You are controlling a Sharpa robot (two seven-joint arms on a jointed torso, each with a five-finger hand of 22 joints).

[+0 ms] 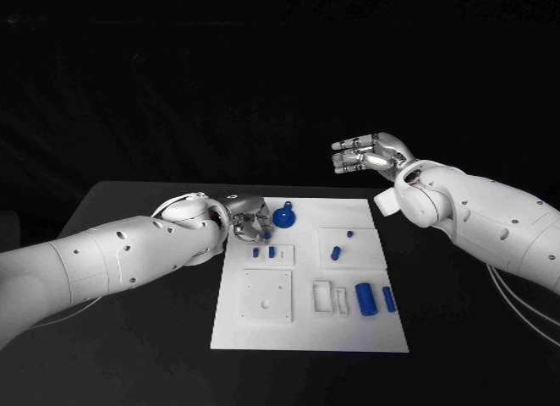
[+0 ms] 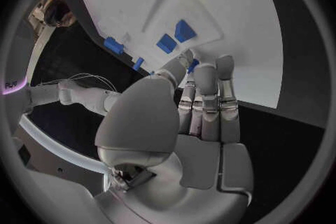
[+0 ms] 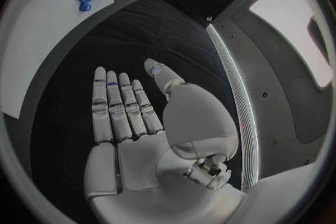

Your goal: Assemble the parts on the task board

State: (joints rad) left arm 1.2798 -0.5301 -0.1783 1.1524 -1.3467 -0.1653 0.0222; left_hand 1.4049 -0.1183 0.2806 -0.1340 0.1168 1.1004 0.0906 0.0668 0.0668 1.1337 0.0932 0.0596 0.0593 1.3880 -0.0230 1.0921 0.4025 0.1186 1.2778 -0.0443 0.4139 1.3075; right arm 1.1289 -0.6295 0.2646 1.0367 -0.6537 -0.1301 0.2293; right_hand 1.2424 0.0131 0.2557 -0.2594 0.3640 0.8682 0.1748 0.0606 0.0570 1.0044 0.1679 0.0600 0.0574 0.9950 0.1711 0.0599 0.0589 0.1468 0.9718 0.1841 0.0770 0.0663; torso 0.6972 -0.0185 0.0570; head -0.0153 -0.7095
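The white task board (image 1: 307,326) lies in the middle of the black table. My left hand (image 1: 246,222) is over the board's far left corner, fingers pointing down, and pinches a small blue part (image 2: 191,65) between thumb and a finger. A blue gear-shaped part (image 1: 284,218) sits just right of that hand. Two small blue parts (image 1: 266,251) stand on the board below the fingertips. My right hand (image 1: 368,152) is raised beyond the board's far right corner, fingers apart, palm (image 3: 140,140) bare.
More blue parts are on the board: two small ones (image 1: 338,249) right of centre and two cylinders (image 1: 365,298) near the right edge. Raised white square blocks (image 1: 266,296) and slots take up the board's near half. Black table (image 1: 134,338) surrounds it.
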